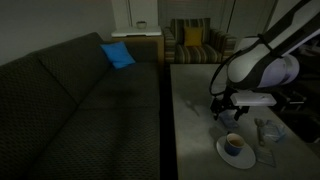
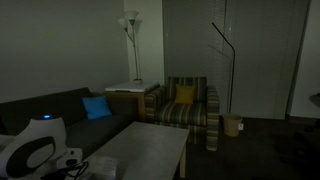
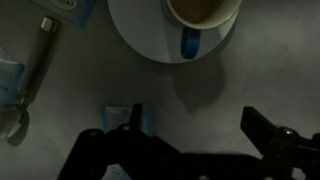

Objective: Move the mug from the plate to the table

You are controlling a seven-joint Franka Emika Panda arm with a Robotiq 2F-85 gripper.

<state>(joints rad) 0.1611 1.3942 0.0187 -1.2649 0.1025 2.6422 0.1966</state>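
1. Found gripper (image 3: pixel 188 125) spread wide, holding nothing, hovering over the table (image 3: pixel 240 90) just short of the plate (image 3: pixel 135 30).
2. Located mug (image 3: pixel 203 10) on the plate, well inside its rim, with handle (image 3: pixel 189 42) pointing back at the gripper.
3. Judged the step as the approach: probably needed to descend, set the jaws across the small blue packet below, close firmly, then lift straight up.
4. Took the mug for glazed ceramic: round, dark blue outside, tan inside, likely rigid and slick.
5. Took the plate for smooth white ware: round, flat, wider than the mug. Could slide on the matt grey table.
6. Noticed clutter beside the plate: a metal spoon (image 3: pixel 42 50) and some small blue packets.
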